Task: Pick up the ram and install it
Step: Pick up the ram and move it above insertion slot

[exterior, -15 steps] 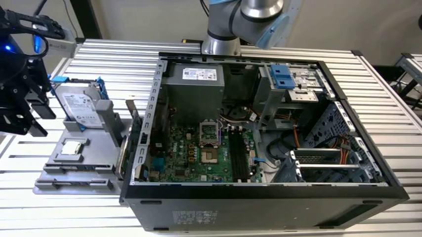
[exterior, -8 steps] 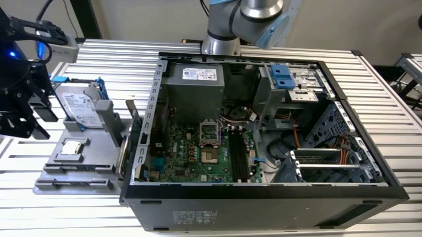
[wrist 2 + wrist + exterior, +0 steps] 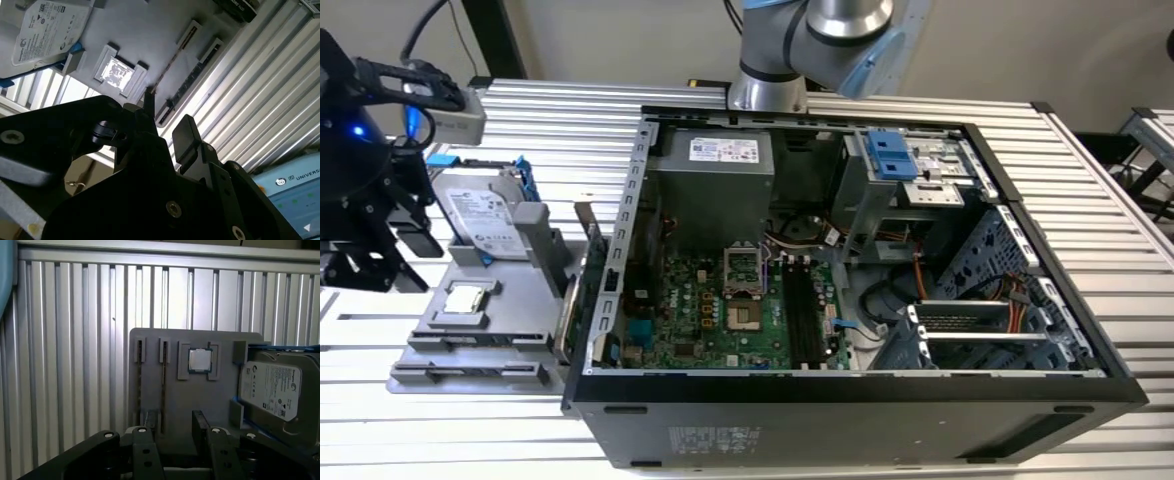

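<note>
The ram [image 3: 164, 385] is a long thin dark strip standing on edge in a slot of the grey holder tray [image 3: 150, 340], beside the square silver chip [image 3: 200, 360]. It shows again as a thin line in the second wrist view [image 3: 172, 62] and in the exterior view [image 3: 470, 345]. My black gripper [image 3: 175, 426] hangs open above the tray's near end, its two fingers [image 3: 200, 422] apart with nothing between them. The ram's line runs toward the gap. In the exterior view the gripper [image 3: 387, 258] hovers at the far left, over the tray. It also shows in the second wrist view [image 3: 167, 115].
A second long slot [image 3: 139, 352] lies parallel to the ram. A silver hard drive [image 3: 483, 215] with blue bracket rests on the tray's far part. The open computer case [image 3: 1067, 300] fills the middle; its motherboard [image 3: 707, 310] has long dark memory slots [image 3: 803, 310]. Ribbed aluminium table [image 3: 560, 130] all around.
</note>
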Action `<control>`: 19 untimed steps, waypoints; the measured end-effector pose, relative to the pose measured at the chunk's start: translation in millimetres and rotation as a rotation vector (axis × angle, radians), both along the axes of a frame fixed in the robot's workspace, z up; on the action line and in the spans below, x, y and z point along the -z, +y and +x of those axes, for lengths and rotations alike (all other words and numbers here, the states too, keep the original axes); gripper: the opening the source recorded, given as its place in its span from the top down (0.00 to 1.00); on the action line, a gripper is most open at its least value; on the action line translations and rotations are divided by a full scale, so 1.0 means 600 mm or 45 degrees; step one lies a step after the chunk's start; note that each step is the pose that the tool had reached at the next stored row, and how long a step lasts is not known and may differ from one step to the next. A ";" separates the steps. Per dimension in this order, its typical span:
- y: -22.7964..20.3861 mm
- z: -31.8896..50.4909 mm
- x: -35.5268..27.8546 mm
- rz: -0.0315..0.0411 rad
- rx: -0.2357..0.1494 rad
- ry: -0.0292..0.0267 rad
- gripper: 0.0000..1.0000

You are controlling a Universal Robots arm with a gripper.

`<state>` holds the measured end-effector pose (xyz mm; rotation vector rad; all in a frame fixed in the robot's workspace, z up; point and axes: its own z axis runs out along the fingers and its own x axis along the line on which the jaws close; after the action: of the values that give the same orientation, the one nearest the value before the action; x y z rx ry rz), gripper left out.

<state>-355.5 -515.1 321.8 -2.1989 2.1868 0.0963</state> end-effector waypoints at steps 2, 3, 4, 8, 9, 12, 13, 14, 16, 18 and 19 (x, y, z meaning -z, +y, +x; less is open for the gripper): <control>-0.0039 0.000 0.006 0.0002 0.000 -0.0001 0.00; -0.0049 0.000 0.009 0.0003 0.000 -0.0005 0.00; -0.0055 -0.001 0.012 0.0003 0.000 -0.0012 0.00; -0.0065 -0.001 0.024 -0.0001 0.000 -0.0020 0.00; -0.0071 -0.001 0.028 0.0002 0.000 -0.0029 0.00; -0.0122 -0.003 0.036 0.0000 0.000 -0.0049 0.00; -0.0145 -0.004 0.039 0.0001 0.000 -0.0058 0.00; -0.0169 -0.005 0.042 0.0001 0.000 -0.0062 0.00; -0.0208 -0.007 0.048 0.0001 0.000 -0.0075 0.00; -0.0229 -0.009 0.054 0.0002 0.000 -0.0087 0.00; -0.0238 -0.010 0.057 0.0002 0.000 -0.0095 0.00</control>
<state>-361.3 -529.4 287.6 -2.1955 2.1830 0.0882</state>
